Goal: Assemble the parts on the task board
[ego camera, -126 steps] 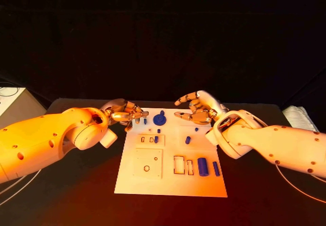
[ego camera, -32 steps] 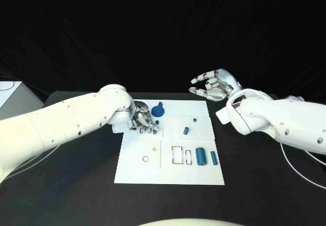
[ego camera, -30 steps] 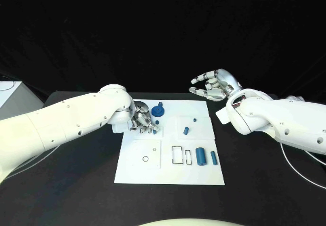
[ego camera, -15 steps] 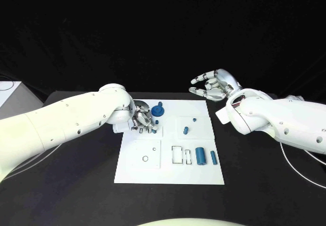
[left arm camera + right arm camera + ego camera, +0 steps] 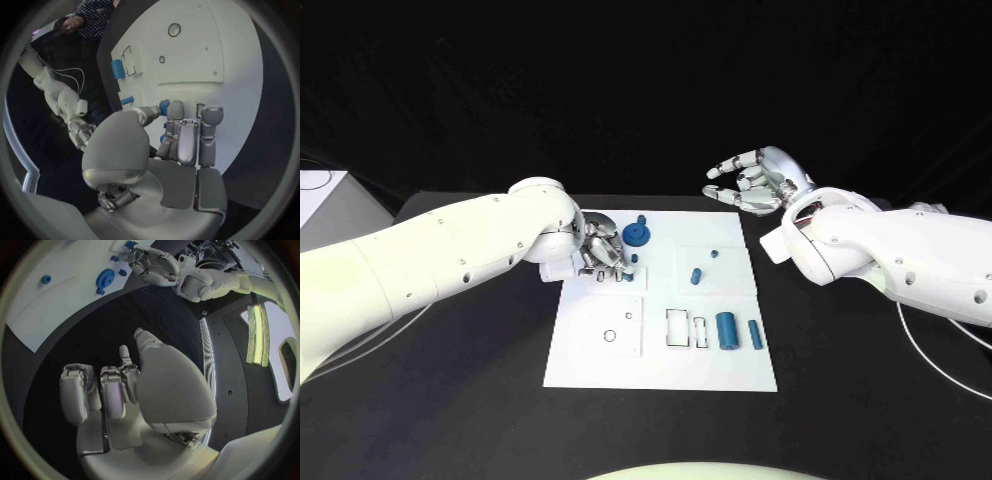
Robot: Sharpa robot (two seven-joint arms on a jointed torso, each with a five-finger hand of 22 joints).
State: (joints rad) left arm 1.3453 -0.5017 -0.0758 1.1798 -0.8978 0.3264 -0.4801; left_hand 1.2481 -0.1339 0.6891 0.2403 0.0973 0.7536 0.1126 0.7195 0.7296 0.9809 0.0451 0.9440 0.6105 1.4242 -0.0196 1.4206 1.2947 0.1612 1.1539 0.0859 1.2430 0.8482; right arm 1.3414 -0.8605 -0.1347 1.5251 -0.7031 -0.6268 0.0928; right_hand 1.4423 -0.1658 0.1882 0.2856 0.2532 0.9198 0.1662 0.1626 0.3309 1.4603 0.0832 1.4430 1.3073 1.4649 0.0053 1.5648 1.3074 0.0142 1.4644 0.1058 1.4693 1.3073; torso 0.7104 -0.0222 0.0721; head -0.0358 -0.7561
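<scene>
Left hand (image 5: 600, 251) sits low over the far left part of the task board (image 5: 661, 370), fingers bent downward and bunched. In the left wrist view, its fingertips (image 5: 176, 107) reach a small blue peg (image 5: 164, 106) on the board; whether the peg is actually pinched or only touched cannot be told.

Just beyond that hand, toward the board's far edge, stands a round blue gear-like part (image 5: 636, 236) with a short blue pin (image 5: 642, 219) close behind it. Near the hand, on its inner side, are two small rectangular slots (image 5: 607, 277). Farther toward the robot lies a raised square plate with a ring hole (image 5: 610, 336).

Between the two hands, two small blue pieces (image 5: 695, 276) rest on a second raised square. Toward the robot from there, a thick blue cylinder (image 5: 727, 331) and a thinner blue rod (image 5: 754, 334) lie side by side next to a rectangular cut-out (image 5: 676, 329).

Right hand (image 5: 759, 183) is held up beyond the board's far right corner, well apart from every part, fingers loosely curled yet separated, holding nothing.
</scene>
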